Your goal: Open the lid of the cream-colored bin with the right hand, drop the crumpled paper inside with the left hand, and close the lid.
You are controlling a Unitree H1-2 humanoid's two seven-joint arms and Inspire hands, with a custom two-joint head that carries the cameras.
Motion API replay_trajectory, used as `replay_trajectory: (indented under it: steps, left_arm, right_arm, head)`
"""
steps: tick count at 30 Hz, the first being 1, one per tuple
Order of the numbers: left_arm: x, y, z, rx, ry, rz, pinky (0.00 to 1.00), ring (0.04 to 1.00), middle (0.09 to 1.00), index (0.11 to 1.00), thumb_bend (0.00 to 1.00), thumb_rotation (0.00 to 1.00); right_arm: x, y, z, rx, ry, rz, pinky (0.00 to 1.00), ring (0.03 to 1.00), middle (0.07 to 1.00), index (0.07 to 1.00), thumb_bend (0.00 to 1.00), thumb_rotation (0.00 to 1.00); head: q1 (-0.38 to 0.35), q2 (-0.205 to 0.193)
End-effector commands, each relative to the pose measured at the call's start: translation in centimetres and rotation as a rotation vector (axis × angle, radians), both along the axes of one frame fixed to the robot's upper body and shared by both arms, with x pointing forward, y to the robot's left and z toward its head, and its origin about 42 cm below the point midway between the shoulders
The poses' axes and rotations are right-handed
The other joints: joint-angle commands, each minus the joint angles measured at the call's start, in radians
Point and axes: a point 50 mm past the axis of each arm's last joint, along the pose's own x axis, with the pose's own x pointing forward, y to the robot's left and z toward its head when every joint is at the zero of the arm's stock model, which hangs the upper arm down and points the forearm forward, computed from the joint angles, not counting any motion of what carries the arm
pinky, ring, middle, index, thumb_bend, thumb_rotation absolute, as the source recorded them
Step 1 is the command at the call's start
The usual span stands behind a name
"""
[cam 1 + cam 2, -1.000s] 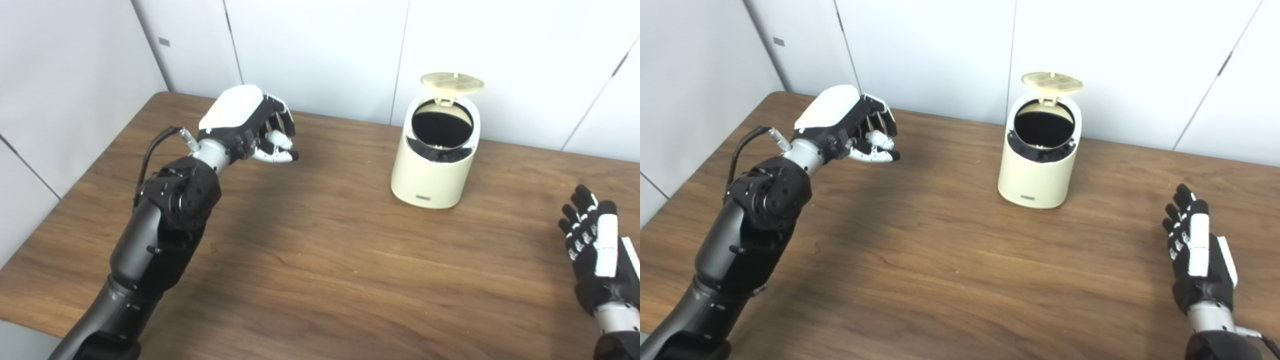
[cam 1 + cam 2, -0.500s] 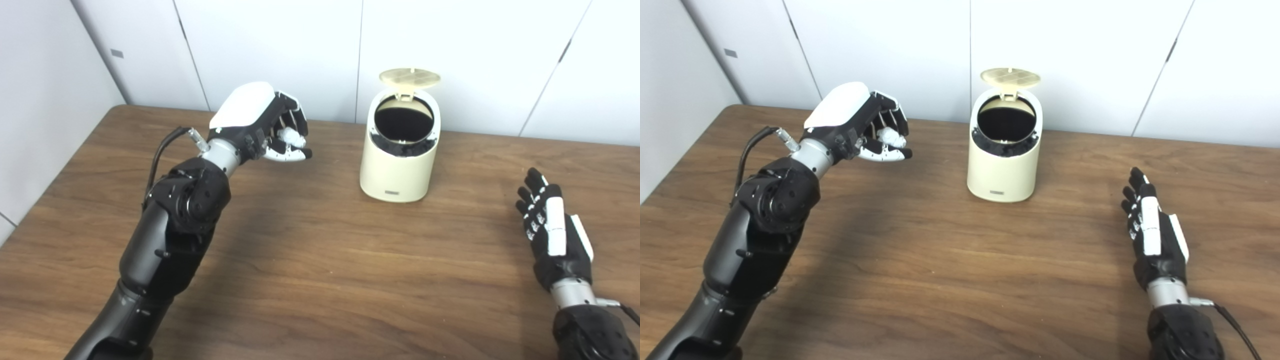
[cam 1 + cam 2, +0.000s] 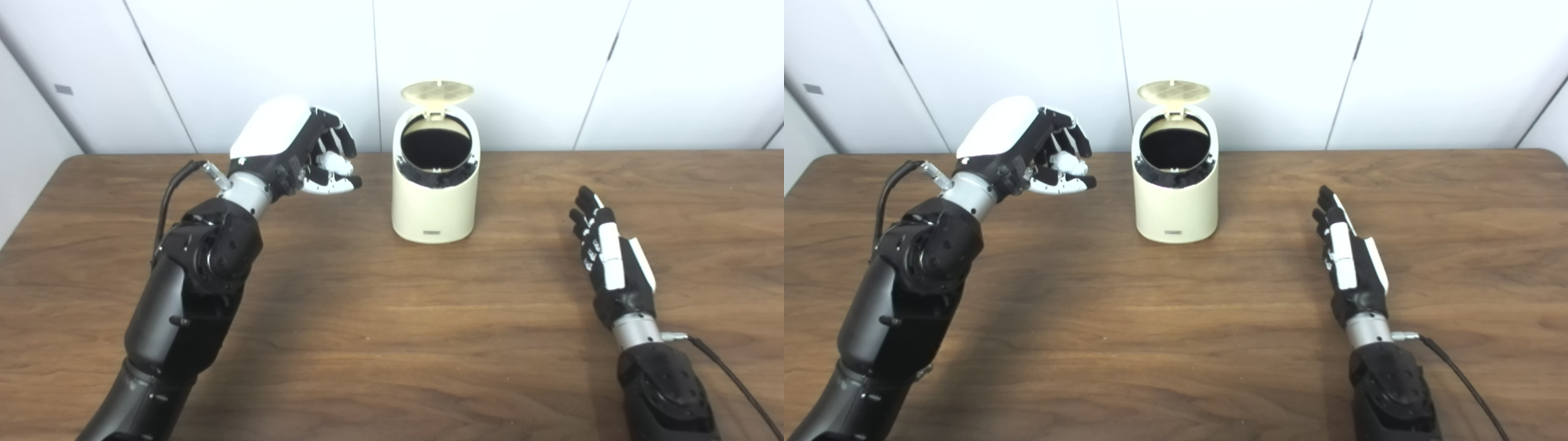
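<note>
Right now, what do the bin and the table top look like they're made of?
The bin looks like smooth moulded plastic, cream with a soft satin sheen; its raised lid shows a ribbed underside, typical of moulding. The table shows brown wood grain with a matte finish; whether solid wood or laminate cannot be told.

A cream-colored bin (image 3: 435, 196) stands near the counter's (image 3: 392, 343) far edge, its lid (image 3: 437, 91) raised upright. Toward the left edge, the left hand (image 3: 294, 150) hovers, fingers (image 3: 334, 131) curled around crumpled paper (image 3: 335, 162). Toward the right edge, the right hand (image 3: 606, 257) is held open, empty.
</note>
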Motion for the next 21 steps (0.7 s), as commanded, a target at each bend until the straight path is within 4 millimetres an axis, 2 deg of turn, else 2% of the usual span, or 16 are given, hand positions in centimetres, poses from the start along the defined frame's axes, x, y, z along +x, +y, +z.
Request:
replay_trajectory:
  steps: [1, 8, 14, 21]
  left_arm:
    - [0.6, -0.7, 2.8, 0.002, -0.123, -0.018, 0.33, 0.392, 0.452, 0.502, 0.47, 0.00]
    - [1.4, -2.3, 3.3, -0.044, -0.156, -0.038, 0.30, 0.377, 0.454, 0.508, 0.47, 0.00]
    - [2.3, -3.8, 3.5, -0.060, -0.180, -0.058, 0.36, 0.386, 0.465, 0.500, 0.47, 0.00]
    - [3.4, -5.5, 3.3, -0.091, -0.189, -0.054, 0.34, 0.363, 0.465, 0.517, 0.47, 0.00]
  right_arm:
    - [0.6, 0.7, 1.1, 0.000, -0.056, 0.010, 1.00, 0.963, 0.973, 0.942, 0.60, 1.00]
    - [0.5, 1.3, 1.1, 0.011, -0.050, 0.000, 0.99, 0.962, 0.967, 0.939, 0.58, 1.00]
    - [0.3, 1.7, 0.9, 0.001, -0.041, -0.002, 1.00, 0.971, 0.968, 0.936, 0.54, 1.00]
    - [0.2, 1.8, 0.5, -0.016, -0.040, -0.005, 0.99, 0.967, 0.963, 0.935, 0.52, 1.00]
  head:
    - [-0.010, 0.002]
    - [-0.030, -0.009]
    - [-0.029, -0.023]
    - [-0.026, -0.042]
